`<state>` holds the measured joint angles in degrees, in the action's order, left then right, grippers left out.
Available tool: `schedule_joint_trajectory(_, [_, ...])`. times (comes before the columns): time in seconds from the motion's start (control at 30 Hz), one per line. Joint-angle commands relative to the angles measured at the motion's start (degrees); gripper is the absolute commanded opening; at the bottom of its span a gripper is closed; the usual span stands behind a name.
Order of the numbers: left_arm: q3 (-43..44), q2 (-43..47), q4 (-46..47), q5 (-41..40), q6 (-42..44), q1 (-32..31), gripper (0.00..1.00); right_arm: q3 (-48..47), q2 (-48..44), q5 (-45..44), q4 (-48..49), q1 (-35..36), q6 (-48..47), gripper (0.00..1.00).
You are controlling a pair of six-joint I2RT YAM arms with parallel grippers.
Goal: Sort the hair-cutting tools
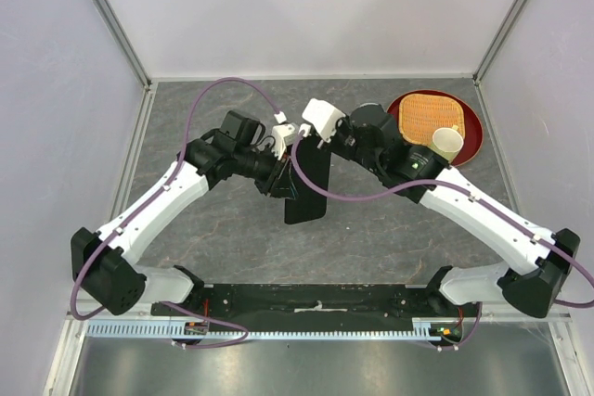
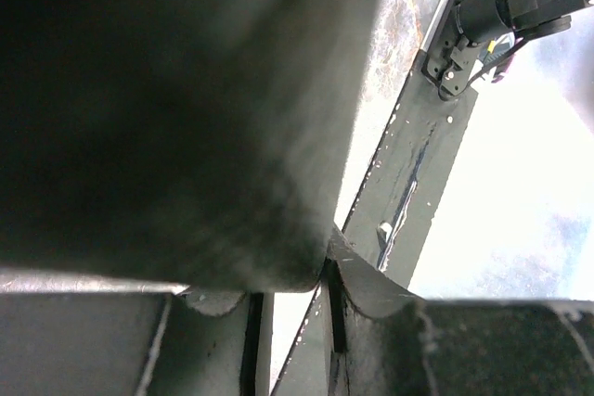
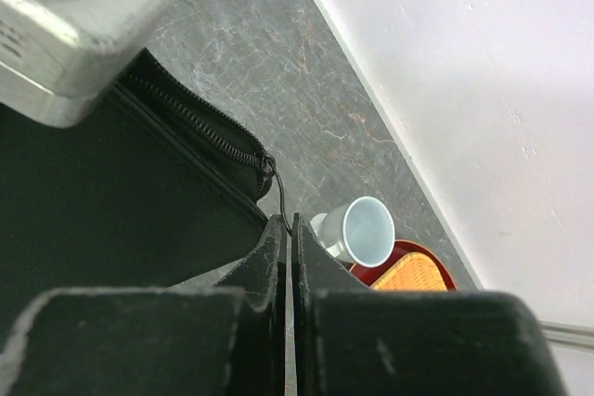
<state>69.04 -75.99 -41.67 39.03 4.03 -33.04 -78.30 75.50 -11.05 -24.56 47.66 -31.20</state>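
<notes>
A flat black zippered case (image 1: 306,194) is held up over the middle of the table between both arms. My left gripper (image 1: 281,176) is at its left edge; in the left wrist view the case (image 2: 186,108) fills the upper left of the frame, blurred, with its corner between my narrowly spaced fingertips (image 2: 288,275). My right gripper (image 1: 304,139) is at the case's far end. In the right wrist view its jaws (image 3: 290,234) are shut on the thin cord of the zipper pull (image 3: 275,187) at the case's corner (image 3: 111,192). No combs or scissors show in any view.
A red round tray (image 1: 471,132) with an orange woven mat (image 1: 429,118) sits at the back right, with a white cup (image 1: 447,143) on its near edge; another cup, beside the tray, lies just beyond my right fingers. The left wrist's white camera housing (image 3: 65,34) is close by.
</notes>
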Motion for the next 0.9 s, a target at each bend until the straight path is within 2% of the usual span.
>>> schedule_joint_trajectory(0.0, [1.4, 4.0, 7.3, 0.0, -2.1, -1.7, 0.02, 4.5, -5.0, 3.4, 6.8, 1.0, 5.4, 0.0])
schedule_joint_trajectory(0.17, [-2.0, 5.9, 11.6, -0.4, -5.1, -1.8, 0.02, 7.6, -8.1, 4.1, 6.9, 1.0, 9.0, 0.0])
schedule_joint_trajectory(0.3, [-6.2, 8.2, 20.5, 1.3, -8.3, -1.7, 0.02, 8.2, -8.7, 5.1, 6.8, 1.0, 12.3, 0.0])
schedule_joint_trajectory(0.33, [-7.0, 9.3, 22.3, 1.7, -9.1, -1.8, 0.04, 8.3, -8.7, 5.1, 6.7, 1.1, 13.3, 0.0])
schedule_joint_trajectory(0.37, [-8.6, 9.6, 23.9, 1.8, -10.5, -1.7, 0.12, 8.3, -8.8, 5.2, 6.7, 1.0, 13.9, 0.0])
schedule_joint_trajectory(0.53, [-12.9, 11.3, 36.9, 1.2, -15.0, -1.8, 0.2, 7.1, -8.0, 5.7, 6.7, 1.0, 18.5, 0.0])
schedule_joint_trajectory(0.67, [-14.9, 9.8, 43.1, 0.1, -17.9, -1.8, 0.25, 6.2, -5.6, 6.2, 6.7, 1.1, 24.4, 0.0])
schedule_joint_trajectory(0.87, [-17.6, 7.5, 45.9, -1.1, -17.7, -1.8, 0.21, 7.3, -4.6, 5.5, 7.2, 1.0, 27.6, 0.0])
